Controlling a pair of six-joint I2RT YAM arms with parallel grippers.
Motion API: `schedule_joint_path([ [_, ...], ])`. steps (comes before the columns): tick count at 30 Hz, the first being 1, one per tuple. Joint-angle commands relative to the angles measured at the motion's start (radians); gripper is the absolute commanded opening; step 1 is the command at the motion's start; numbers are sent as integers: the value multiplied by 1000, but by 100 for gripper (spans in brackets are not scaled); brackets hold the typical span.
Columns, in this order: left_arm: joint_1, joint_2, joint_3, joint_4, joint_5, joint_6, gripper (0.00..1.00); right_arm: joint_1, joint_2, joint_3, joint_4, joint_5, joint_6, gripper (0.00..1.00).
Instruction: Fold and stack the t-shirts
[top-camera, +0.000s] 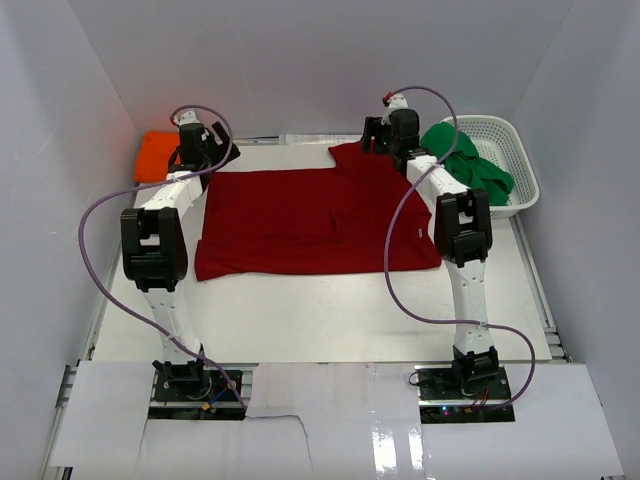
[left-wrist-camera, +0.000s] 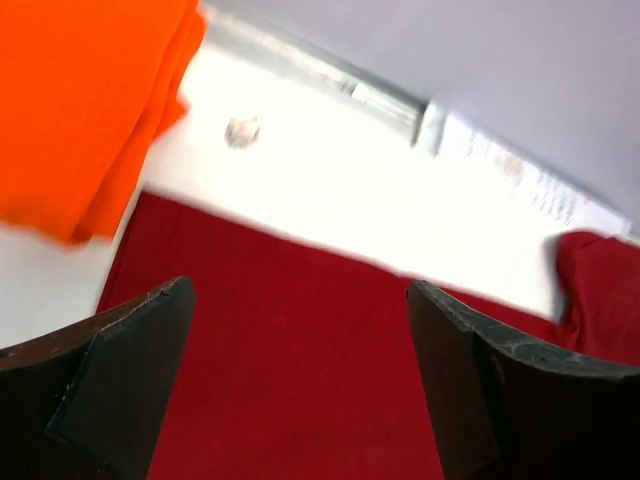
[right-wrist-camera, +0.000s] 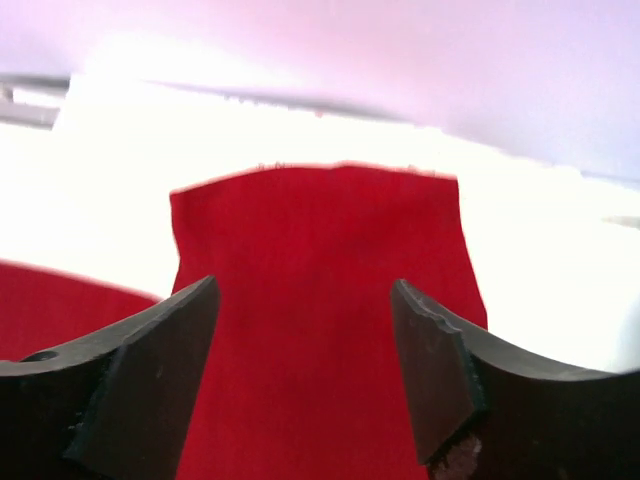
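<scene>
Left pincer (left-wrist-camera: 300, 290): spread wide, nothing gripped, dark fingers (left-wrist-camera: 130, 380) to either side of bare red cloth. Poised over the far-left corner of the dark red t-shirt (left-wrist-camera: 290, 370); cannot tell from the wrist view whether touching it. Just beyond that corner, a strip of white bench (left-wrist-camera: 330, 170), then the orange t-shirt (left-wrist-camera: 70, 100), folded, apart from the red one.

Right pincer (right-wrist-camera: 303, 287): likewise spread wide, holding nothing. Between its fingers (right-wrist-camera: 140, 390), a short sleeve of the dark red t-shirt (right-wrist-camera: 320, 250), lying flat, cuff edge pointing far.

Overhead: left pincer (top-camera: 205, 150) at the far-left corner of the shirt, right pincer (top-camera: 378, 140) at its far-right sleeve. Dark red t-shirt (top-camera: 310, 220) spread flat across the middle of the bench (top-camera: 320, 320), long side running left to right, a fold line visible across the right half. Orange t-shirt (top-camera: 155, 155) at the far-left corner of the bench, beside the left pincer. Green t-shirt (top-camera: 470, 160) heaped in the white lattice basket (top-camera: 522, 165) at far right, partly draped over the basket's left rim. Purple cables (top-camera: 95, 215) looping off both arms.
</scene>
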Motion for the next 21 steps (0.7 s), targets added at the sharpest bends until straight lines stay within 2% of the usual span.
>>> schedule_joint_path([
  [1,4,40,-8,222,59,40,98,-5,78,99,148,9,-34,74],
  [2,4,63,7,227,58,40,98,-5,94,84,209,18,-38,73],
  [5,4,161,105,192,76,40,98,-5,124,84,253,90,-49,73],
  [10,4,250,187,191,79,34,98,-13,195,194,161,173,-75,75],
  [16,4,316,248,158,55,46,97,-19,216,209,101,204,-114,76],
  [21,4,348,254,147,46,40,95,-27,242,243,57,187,-112,71],
])
